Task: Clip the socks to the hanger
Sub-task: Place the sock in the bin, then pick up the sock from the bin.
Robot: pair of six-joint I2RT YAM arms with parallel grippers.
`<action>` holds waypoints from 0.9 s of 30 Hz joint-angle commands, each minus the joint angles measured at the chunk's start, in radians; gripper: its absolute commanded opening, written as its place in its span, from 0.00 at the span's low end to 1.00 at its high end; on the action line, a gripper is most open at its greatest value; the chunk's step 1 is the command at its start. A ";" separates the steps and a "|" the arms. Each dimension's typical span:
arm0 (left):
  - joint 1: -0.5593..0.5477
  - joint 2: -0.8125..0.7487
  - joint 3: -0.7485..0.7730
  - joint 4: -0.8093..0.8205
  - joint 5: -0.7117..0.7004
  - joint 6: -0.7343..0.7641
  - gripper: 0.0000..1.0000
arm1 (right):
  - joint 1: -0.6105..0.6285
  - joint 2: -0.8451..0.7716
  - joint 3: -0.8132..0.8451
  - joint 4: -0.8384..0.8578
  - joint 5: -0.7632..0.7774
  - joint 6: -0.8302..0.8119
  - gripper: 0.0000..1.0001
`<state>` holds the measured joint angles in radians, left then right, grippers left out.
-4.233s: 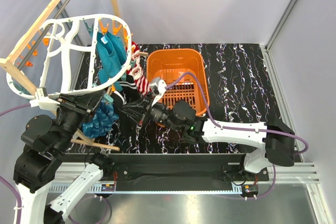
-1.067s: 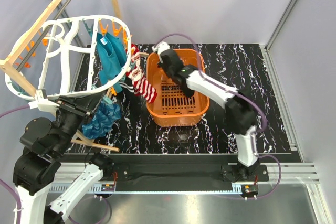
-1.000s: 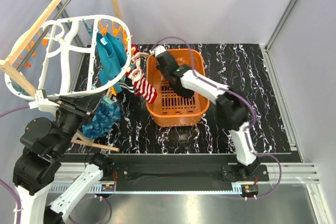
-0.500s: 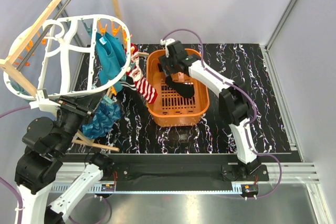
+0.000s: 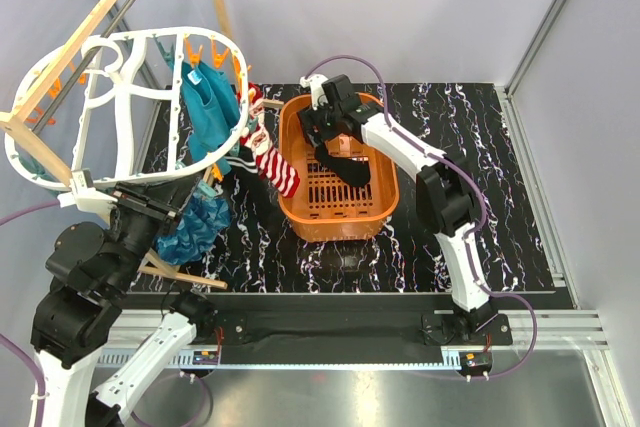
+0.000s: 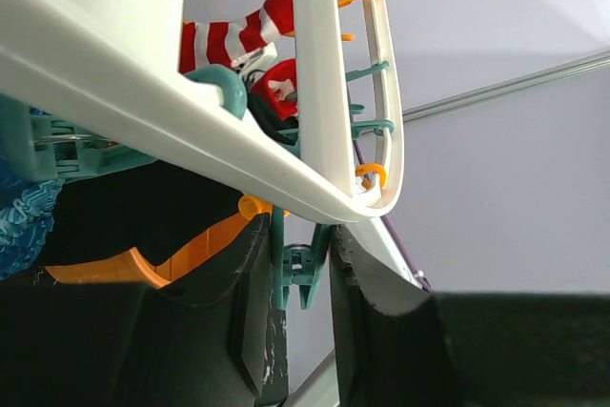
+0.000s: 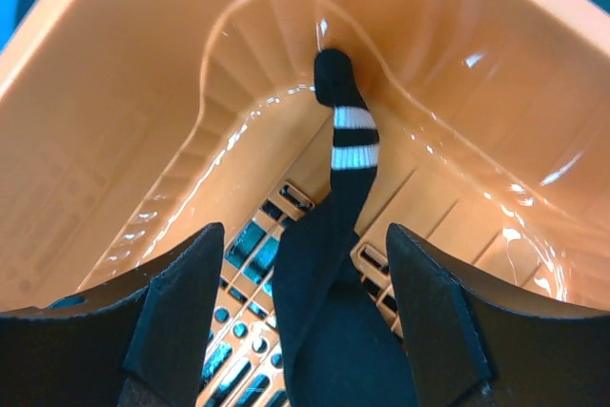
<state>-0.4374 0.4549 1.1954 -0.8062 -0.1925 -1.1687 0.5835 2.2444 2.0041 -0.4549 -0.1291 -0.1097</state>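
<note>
The right arm's fingers [image 7: 181, 312] hang spread wide and empty inside the orange basket [image 5: 385, 187] toward the far edge of the marbled surface [image 5: 480, 177], one on either side of a black sock [image 7: 334, 264] with white bands that lies slumped into the basket's corner. Over the surface's left edge, the left arm's fingers [image 6: 238, 302] appear clenched on a teal clip hanging from the rim of the white hanger [image 5: 150, 37], where a red-and-white striped sock [image 5: 272, 165] already hangs. Soft, light and limp, the basket sock looks best pinched across its bunched middle, since a hold at the toe would likely let it trail.
</note>
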 commanded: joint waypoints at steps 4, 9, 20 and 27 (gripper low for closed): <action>0.002 0.002 -0.022 -0.067 -0.002 -0.039 0.00 | -0.005 0.076 0.056 0.090 -0.023 -0.047 0.75; 0.000 0.001 -0.013 -0.074 -0.004 -0.037 0.00 | -0.007 0.144 0.090 0.154 -0.006 -0.039 0.69; 0.000 -0.009 -0.005 -0.094 -0.016 -0.042 0.00 | -0.007 -0.018 -0.100 0.341 0.043 0.037 0.02; 0.002 -0.016 0.006 -0.097 -0.018 -0.042 0.00 | -0.007 -0.408 -0.342 0.194 -0.097 0.241 0.00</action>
<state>-0.4374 0.4503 1.1915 -0.8070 -0.1955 -1.1687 0.5800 2.0834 1.7077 -0.2504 -0.1238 0.0101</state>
